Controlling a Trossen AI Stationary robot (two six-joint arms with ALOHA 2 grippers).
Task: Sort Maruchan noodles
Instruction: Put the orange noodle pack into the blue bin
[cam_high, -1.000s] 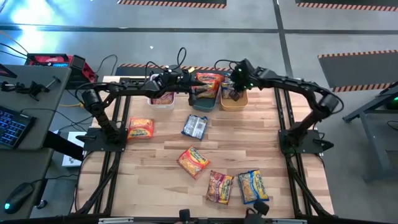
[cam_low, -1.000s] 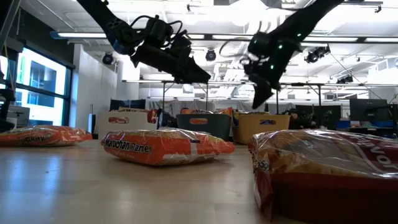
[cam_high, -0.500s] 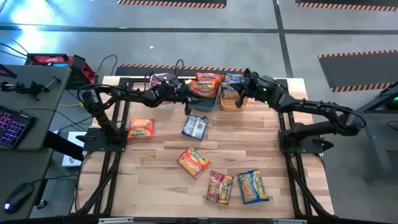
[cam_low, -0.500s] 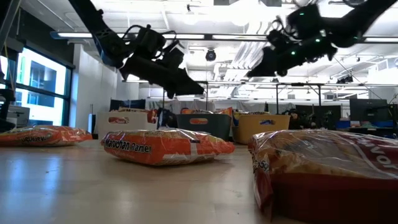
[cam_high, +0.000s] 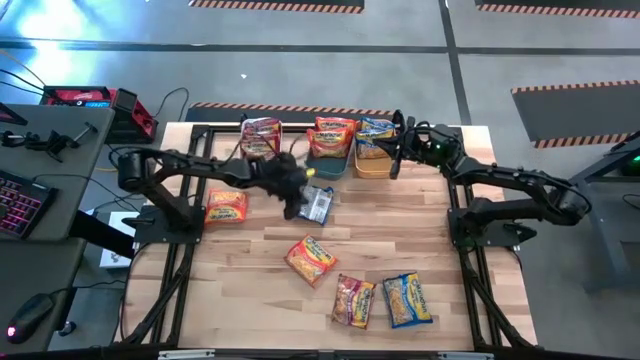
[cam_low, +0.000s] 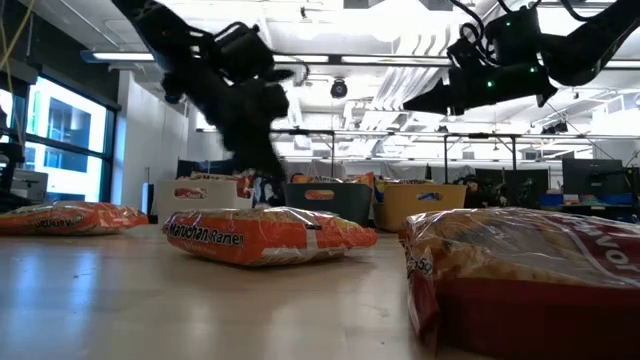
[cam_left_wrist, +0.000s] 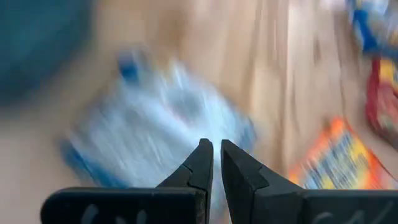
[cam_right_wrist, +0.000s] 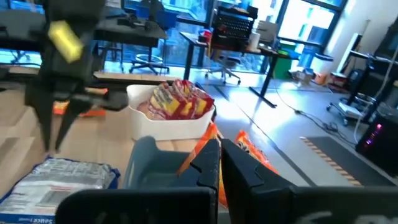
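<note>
Maruchan noodle packets lie on the wooden table: a blue-and-white one (cam_high: 320, 205), two orange ones (cam_high: 226, 207) (cam_high: 311, 259), a pink-red one (cam_high: 352, 300) and a blue-and-yellow one (cam_high: 407, 299). My left gripper (cam_high: 298, 205) (cam_left_wrist: 212, 149) hangs shut, slanting down, just above the blue-and-white packet (cam_left_wrist: 155, 124), clear of the table. My right gripper (cam_high: 394, 158) (cam_right_wrist: 216, 158) is shut and level, pointing toward the table's left, above the orange bin (cam_high: 375, 165).
Three bins stand along the far edge: a white one (cam_high: 262, 150) with two pink-red packets, a teal one (cam_high: 328, 165) with two orange packets, and the orange one with two blue-and-yellow packets. Free wood lies between the loose packets.
My left gripper has swung from above the bins toward the table's near edge and down, tipping downward, and now hangs over the blue-and-white packet. My right gripper, which pointed down into the orange bin, has tipped up to level and risen.
</note>
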